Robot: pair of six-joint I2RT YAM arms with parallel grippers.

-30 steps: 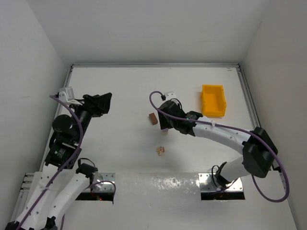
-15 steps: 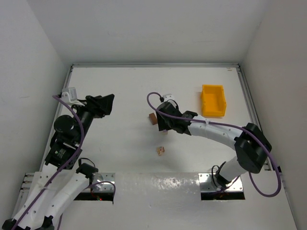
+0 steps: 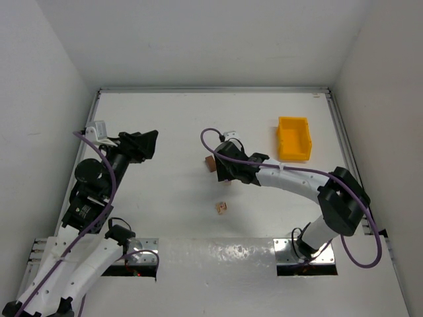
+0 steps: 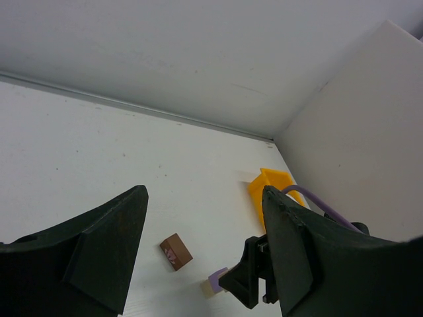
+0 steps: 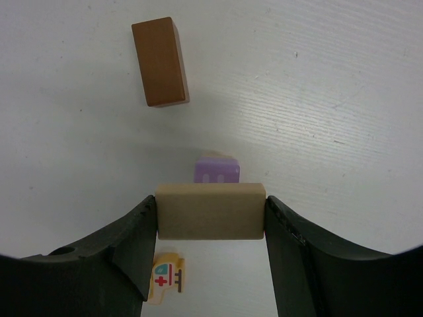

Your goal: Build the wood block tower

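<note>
Wood block tower (image 5: 210, 212) just begun: a purple block on a tan one, near the middle of the white table (image 3: 165, 112). Another plain tan block (image 5: 198, 223) clamped crosswise in the right gripper (image 5: 210, 205), fingers (image 5: 129, 251) pressed against its two short ends. Just past it in the right wrist view, the small purple block (image 5: 217, 170) with pale dots. Touching the clamped one or merely behind it: hard to say from that angle. Farther out and to the left, apart from both, a dark reddish-brown block (image 5: 159, 61) flat on the table, long side running away from the camera. Down beside the left-hand finger, a pale picture block (image 5: 165, 277) with a red cross and a little vehicle on it.

From the top camera: reddish-brown block just beside the right gripper, on its far left side. Picture block alone, nearer the arm bases, apart from the rest. Yellow plastic bin (image 3: 294, 139) off toward the far right of the table, well apart from every block.

Left gripper (image 3: 149, 143) over the left part of the table, well apart from all the blocks, fingers spread wide with nothing between them. Through that gap in the left wrist view: reddish-brown block, bin and the black right gripper, all in sight.
</note>
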